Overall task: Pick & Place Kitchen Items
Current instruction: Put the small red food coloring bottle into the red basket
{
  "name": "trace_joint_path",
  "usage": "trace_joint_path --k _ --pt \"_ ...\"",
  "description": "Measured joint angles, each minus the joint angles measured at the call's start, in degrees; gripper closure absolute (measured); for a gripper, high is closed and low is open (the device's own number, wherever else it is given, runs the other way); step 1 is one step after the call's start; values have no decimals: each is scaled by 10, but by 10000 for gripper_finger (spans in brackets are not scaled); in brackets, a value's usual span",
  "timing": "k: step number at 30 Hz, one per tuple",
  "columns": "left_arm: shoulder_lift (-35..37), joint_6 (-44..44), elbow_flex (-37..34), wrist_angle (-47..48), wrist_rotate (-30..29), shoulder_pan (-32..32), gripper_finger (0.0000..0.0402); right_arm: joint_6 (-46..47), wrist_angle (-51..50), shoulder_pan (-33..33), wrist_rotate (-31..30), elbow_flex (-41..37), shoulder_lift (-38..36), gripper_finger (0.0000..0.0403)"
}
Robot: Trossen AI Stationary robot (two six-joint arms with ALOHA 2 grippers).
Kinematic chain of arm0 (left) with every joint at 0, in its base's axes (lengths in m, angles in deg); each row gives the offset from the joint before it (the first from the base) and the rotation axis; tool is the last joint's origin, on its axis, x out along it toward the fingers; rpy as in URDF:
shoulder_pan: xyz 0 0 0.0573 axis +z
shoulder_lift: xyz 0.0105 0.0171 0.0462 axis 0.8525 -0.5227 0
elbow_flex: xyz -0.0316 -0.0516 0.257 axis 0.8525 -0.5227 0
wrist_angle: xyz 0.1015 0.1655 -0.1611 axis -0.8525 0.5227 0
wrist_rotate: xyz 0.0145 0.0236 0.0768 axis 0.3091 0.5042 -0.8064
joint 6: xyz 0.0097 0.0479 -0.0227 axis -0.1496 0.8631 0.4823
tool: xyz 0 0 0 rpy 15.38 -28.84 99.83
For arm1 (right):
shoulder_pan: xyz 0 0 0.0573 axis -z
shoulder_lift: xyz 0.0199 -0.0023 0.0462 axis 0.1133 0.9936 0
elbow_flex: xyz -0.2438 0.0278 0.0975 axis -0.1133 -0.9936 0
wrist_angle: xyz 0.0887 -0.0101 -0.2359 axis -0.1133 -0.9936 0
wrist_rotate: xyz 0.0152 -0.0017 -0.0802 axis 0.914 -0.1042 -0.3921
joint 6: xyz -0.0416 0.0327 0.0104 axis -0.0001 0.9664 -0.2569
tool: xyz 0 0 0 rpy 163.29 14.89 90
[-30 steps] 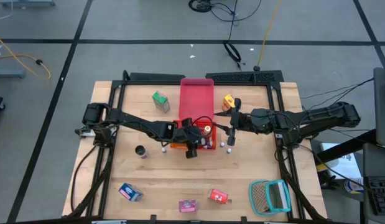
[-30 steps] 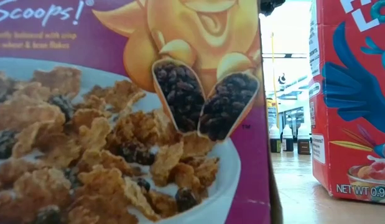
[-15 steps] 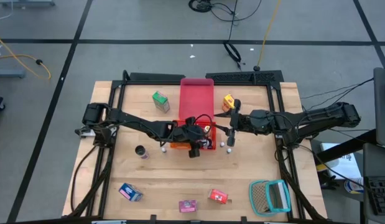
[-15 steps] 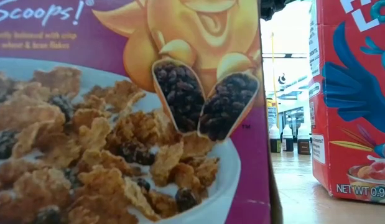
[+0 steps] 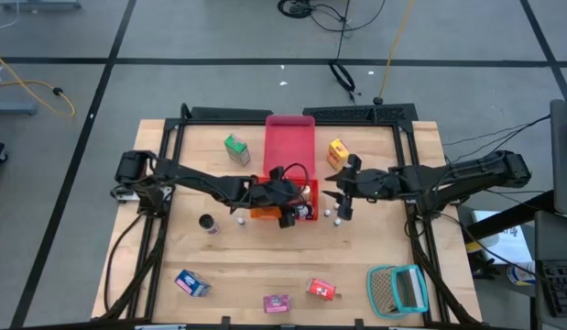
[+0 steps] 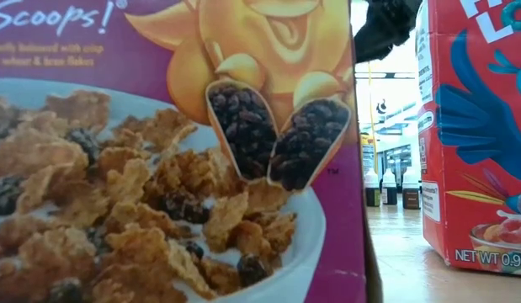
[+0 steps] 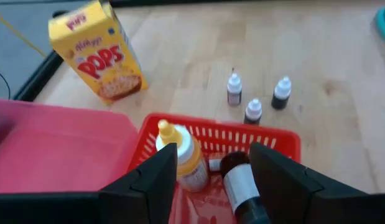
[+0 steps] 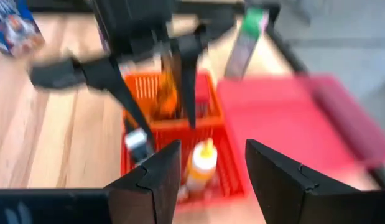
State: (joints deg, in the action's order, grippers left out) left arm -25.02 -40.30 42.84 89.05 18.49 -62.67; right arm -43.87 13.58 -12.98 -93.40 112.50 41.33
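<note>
My left gripper (image 5: 285,203) (image 7: 220,180) hovers open over the small orange mesh basket (image 5: 265,213) (image 7: 273,140). Its fingers stand on either side of a yellow-capped bottle (image 7: 180,155) and a dark bottle (image 7: 239,180) that lie in the basket, touching neither. My right gripper (image 5: 342,202) (image 8: 211,180) is open just right of the basket, facing it. Three little dropper bottles (image 7: 253,111) stand on the table beside the basket. A yellow box (image 5: 336,151) (image 7: 96,53) and a green box (image 5: 234,148) stand near the red tray (image 5: 289,147).
A dark can (image 5: 206,223) sits left of the basket. Blue (image 5: 191,282), pink (image 5: 277,302) and red (image 5: 321,290) boxes lie along the near edge, with the teal mesh basket (image 5: 397,289) at the near right. Two cereal boxes (image 6: 176,168) (image 6: 475,135) block the low view.
My right gripper has shifted a little toward the table's near edge and turned at the wrist, staying open. A dark part of an arm has come down into the top of the low view. The left gripper has stayed over the basket.
</note>
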Motion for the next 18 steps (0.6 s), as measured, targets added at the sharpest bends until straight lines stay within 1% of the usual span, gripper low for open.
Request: trace_joint_path --k 5,9,15,18 --pt "7 -2 0 -5 1 0 202 65 -42 0 2 -26 0 232" --pt "6 -3 0 -4 1 -1 202 112 -51 0 15 -65 0 232" --pt "6 -3 0 -5 2 -1 202 153 -42 -4 18 -116 0 232" --pt "6 -3 0 -5 2 -1 202 164 -11 -13 18 -137 0 232"
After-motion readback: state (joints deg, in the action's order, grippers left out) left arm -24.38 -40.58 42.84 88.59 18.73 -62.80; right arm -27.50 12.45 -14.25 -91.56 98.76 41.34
